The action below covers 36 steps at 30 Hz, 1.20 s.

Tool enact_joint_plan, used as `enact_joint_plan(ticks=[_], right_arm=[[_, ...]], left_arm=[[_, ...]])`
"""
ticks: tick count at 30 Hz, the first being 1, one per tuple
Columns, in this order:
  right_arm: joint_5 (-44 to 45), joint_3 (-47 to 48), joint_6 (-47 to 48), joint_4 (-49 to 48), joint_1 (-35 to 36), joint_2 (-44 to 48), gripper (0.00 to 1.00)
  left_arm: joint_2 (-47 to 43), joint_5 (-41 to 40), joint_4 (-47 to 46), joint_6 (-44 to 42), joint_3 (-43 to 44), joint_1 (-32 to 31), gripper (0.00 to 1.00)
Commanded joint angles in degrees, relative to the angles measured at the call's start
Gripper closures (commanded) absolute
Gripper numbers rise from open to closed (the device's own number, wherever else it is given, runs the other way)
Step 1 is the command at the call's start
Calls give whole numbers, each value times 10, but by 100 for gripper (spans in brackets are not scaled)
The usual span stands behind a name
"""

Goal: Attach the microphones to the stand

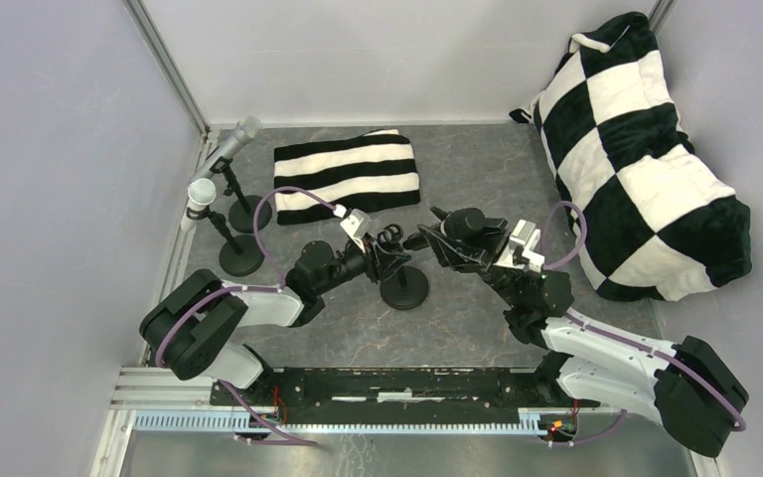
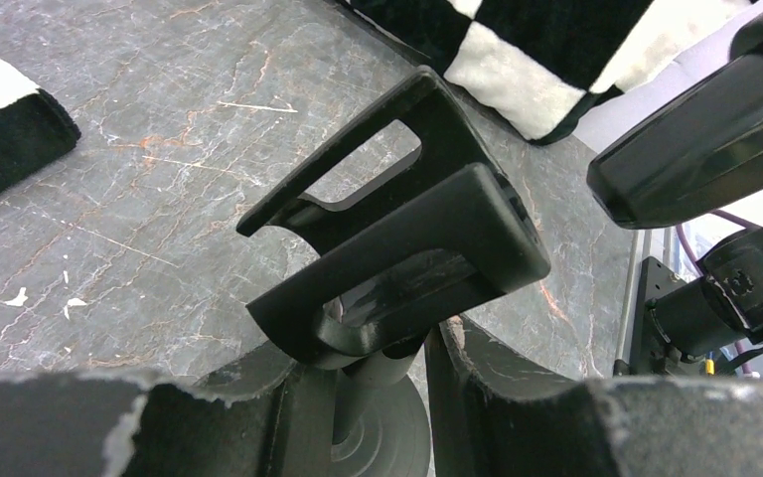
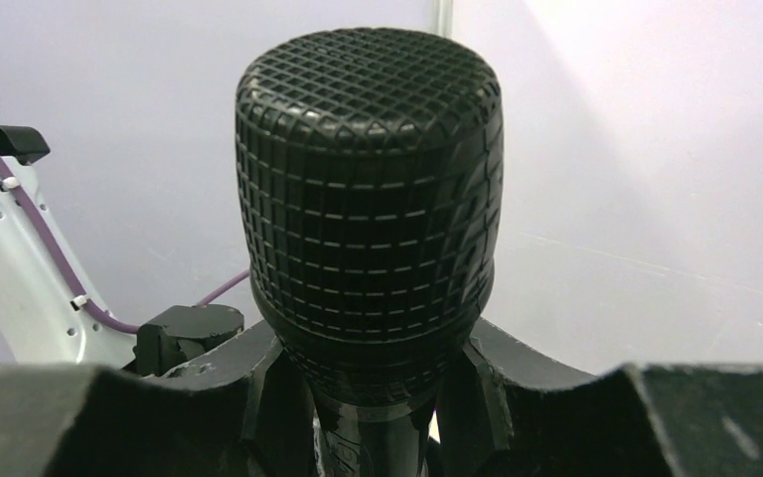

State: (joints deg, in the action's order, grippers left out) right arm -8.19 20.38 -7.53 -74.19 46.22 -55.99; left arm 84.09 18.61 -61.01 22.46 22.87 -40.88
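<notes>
The right claw (image 3: pixel 373 397) clamps the black microphone (image 3: pixel 370 189) (gridded mesh head, gently domed) while the left claw (image 2: pixel 363 373) grips the black stand (image 2: pixel 389 437) below its forked clip (image 2: pixel 427 229).

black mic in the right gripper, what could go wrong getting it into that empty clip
1. The right gripper holds the black microphone just under its head, so the body may swing off line and miss the clip.
2. Pressing it in could tip the stand, which only the left gripper steadies at the post.
3. The two wrists sit close in the top view and might collide.
</notes>
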Motion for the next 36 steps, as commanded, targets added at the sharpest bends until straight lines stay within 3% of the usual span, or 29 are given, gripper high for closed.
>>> enact_joint_plan(ticks=[1, 15, 36], right_arm=[[-47, 52, -10, -49, -1, -18, 100], [-46, 90, -7, -3, -2, -52, 100], [-52, 71, 22, 38, -1, -90, 100]], left_arm=[[-16, 21, -9, 7, 21, -8, 98], [-23, 43, 14, -23, 31, -17, 98], [-28, 52, 43, -38, 42, -23, 98]])
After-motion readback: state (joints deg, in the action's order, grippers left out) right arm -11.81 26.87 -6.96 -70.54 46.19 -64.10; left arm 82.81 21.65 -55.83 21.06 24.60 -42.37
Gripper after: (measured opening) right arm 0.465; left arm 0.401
